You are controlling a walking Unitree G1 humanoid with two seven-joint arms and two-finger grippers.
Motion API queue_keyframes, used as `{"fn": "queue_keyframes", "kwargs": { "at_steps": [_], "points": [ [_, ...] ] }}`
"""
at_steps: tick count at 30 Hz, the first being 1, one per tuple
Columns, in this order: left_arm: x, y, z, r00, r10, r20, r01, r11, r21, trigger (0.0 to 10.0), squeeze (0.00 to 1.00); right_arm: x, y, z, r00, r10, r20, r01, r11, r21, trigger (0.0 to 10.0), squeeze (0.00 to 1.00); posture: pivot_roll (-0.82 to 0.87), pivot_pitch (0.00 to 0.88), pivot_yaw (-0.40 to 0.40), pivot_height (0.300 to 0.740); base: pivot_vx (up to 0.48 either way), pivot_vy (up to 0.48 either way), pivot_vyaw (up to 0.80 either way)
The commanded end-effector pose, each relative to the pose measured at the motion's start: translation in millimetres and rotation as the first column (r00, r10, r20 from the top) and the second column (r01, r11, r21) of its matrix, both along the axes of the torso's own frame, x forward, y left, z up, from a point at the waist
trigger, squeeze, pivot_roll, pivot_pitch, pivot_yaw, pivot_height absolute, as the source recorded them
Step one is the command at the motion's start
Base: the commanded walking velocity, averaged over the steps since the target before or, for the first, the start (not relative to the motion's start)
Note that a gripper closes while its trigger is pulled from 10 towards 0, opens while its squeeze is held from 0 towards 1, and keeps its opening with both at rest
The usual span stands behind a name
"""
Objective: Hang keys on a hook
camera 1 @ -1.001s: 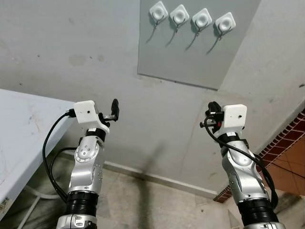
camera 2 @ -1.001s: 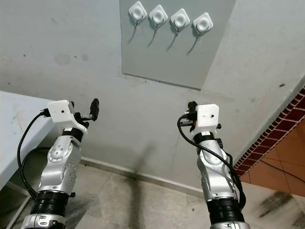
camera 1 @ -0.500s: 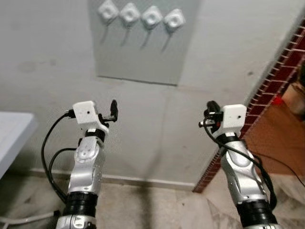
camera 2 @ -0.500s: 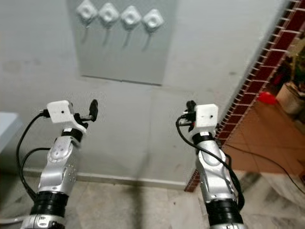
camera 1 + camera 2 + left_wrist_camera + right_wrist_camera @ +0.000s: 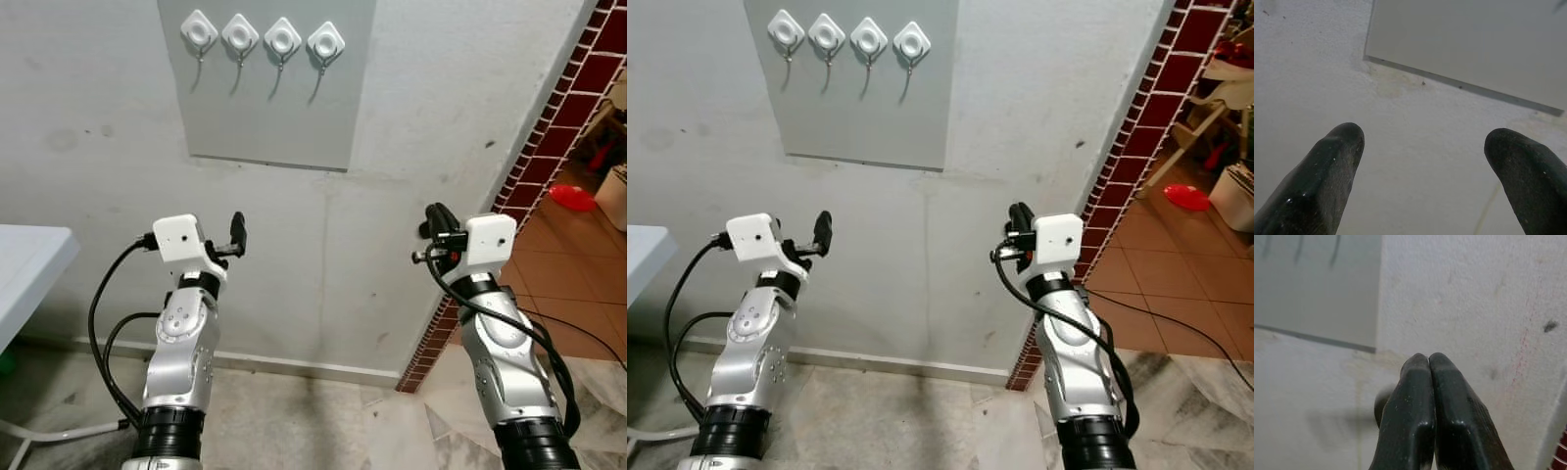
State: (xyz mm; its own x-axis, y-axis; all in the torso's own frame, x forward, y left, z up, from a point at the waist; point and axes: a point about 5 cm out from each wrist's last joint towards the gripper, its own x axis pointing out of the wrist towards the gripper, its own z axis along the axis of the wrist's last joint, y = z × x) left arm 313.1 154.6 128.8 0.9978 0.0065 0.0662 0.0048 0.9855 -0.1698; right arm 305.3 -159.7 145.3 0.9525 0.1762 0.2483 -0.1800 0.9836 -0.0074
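Note:
Four white hooks (image 5: 262,35) sit in a row on a grey panel (image 5: 265,117) high on the wall ahead. My left gripper (image 5: 237,233) is raised in front of the wall below the panel's left part. Its fingers stand open with nothing between them, as the left wrist view (image 5: 1422,161) shows, looking at the panel's lower edge (image 5: 1464,88). My right gripper (image 5: 436,221) is raised to the right of the panel, lower than it. In the right wrist view its fingers (image 5: 1429,363) are pressed together, and nothing can be seen between them.
A white table (image 5: 29,264) juts in at the left. A red brick pillar (image 5: 549,166) ends the wall on the right, with orange floor tiles and a red object (image 5: 571,196) beyond it. A cable (image 5: 59,431) lies on the floor at the right.
The camera has swung to the right, so the hook panel now sits further left in the picture, the table has slid to the edge, and the brick pillar has come in. Both arms have moved too.

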Motion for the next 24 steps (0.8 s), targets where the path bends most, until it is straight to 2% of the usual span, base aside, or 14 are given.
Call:
{"fn": "queue_keyframes", "kwargs": {
  "at_steps": [1,3,6,13,20,24],
  "points": [
    [-3.6,-5.4,3.1,1.000,-0.026,0.004,0.025,1.000,0.010,10.0,0.00,-4.5,-3.5,9.8,0.999,0.000,0.043,-0.001,0.999,0.038,10.0,0.00,0.01,0.002,-0.041,0.740,0.000,0.000,0.00],
    [-4.6,-5.4,3.1,1.000,-0.024,0.004,0.024,1.000,0.012,10.0,0.00,-5.3,-3.8,10.1,0.999,-0.001,0.045,-0.001,0.999,0.044,10.0,0.00,0.01,0.003,-0.041,0.740,0.000,0.000,0.00],
    [-19.1,-7.3,3.9,0.998,-0.054,0.017,0.054,0.998,0.014,10.0,0.00,-18.3,-6.7,5.1,1.000,-0.021,0.024,0.019,0.998,0.067,10.0,0.00,0.01,0.008,-0.039,0.740,0.000,0.000,0.00],
    [-38.5,-6.9,-4.0,0.992,-0.126,0.009,0.126,0.992,-0.023,10.0,0.00,-29.9,-16.2,-8.0,0.998,-0.061,-0.026,0.063,0.996,0.058,10.0,0.00,0.01,0.013,-0.035,0.740,0.000,0.000,0.00],
    [-41.3,-2.4,-5.5,0.992,-0.123,-0.001,0.123,0.992,-0.037,10.0,0.00,-33.7,-17.7,-8.1,0.997,-0.075,-0.035,0.077,0.995,0.065,10.0,0.00,0.01,0.005,-0.032,0.740,0.000,0.000,0.00],
    [-41.4,-0.3,-3.0,0.992,-0.124,0.001,0.124,0.991,-0.050,10.0,0.00,-36.2,-16.6,-8.1,0.996,-0.075,-0.038,0.078,0.995,0.068,10.0,0.00,0.00,0.000,-0.030,0.740,0.251,0.000,0.00]
  ]
}}
